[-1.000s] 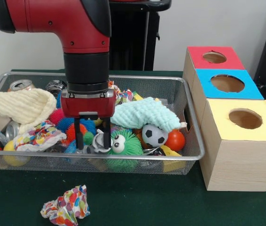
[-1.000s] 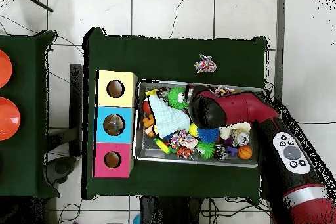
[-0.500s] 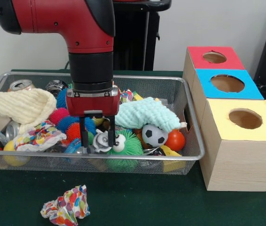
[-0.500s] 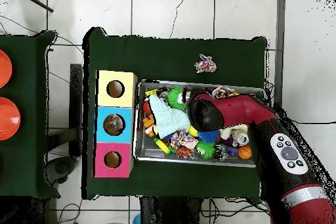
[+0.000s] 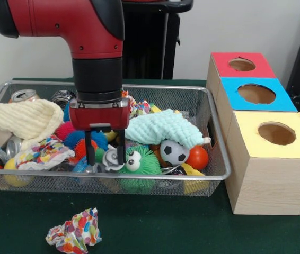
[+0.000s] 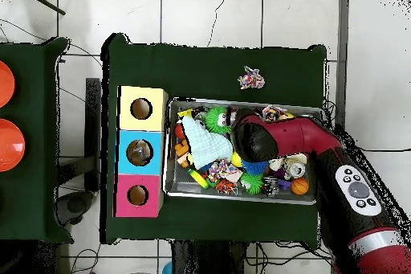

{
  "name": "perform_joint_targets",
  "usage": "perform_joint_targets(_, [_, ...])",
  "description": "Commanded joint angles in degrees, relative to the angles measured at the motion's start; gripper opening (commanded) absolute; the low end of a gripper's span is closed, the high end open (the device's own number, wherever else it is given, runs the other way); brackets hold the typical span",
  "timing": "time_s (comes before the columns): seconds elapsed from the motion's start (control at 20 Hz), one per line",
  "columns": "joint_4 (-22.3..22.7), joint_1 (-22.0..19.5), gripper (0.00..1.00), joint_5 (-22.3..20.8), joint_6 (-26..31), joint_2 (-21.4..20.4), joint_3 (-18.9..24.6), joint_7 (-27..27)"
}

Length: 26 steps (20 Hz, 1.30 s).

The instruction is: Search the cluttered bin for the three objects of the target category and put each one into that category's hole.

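Observation:
My gripper [image 5: 105,157] hangs low inside the wire mesh bin [image 5: 218,159], open, its fingers down among the clutter. Between them lies a crumpled silvery piece [image 5: 110,159]; a green furry toy with big eyes [image 5: 142,163] is just right of it. Blue [image 5: 76,138] and red [image 5: 81,148] spiky balls sit behind the left finger. Three boxes with a round hole each stand to the right: red [image 5: 241,64], blue [image 5: 256,94], yellow [image 5: 276,133]. In the overhead view the arm [image 6: 277,136] covers the gripper.
A mint cloth [image 5: 163,128], a soccer ball [image 5: 174,152] and an orange ball [image 5: 197,157] lie right of the gripper. At the bin's left are a cream cloth [image 5: 20,119] and cans [image 5: 24,96]. Crumpled colourful paper [image 5: 75,231] lies on the green table outside the bin.
The arm shifted slightly right and then back left inside the bin, staying low over the same clutter. The fingers' spread looks unchanged.

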Motion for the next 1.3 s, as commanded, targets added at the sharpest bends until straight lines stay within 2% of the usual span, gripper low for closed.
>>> perform_joint_targets(0.05, [3.4,-3.3,1.0,-0.9,-0.9,1.3,1.7,-4.8])
perform_joint_targets(0.3, [3.5,-4.1,1.0,-1.1,-0.6,1.6,2.6,-5.4])
perform_joint_targets(1.3, [2.1,-0.8,1.0,-3.1,-0.8,0.4,-0.9,-2.9])
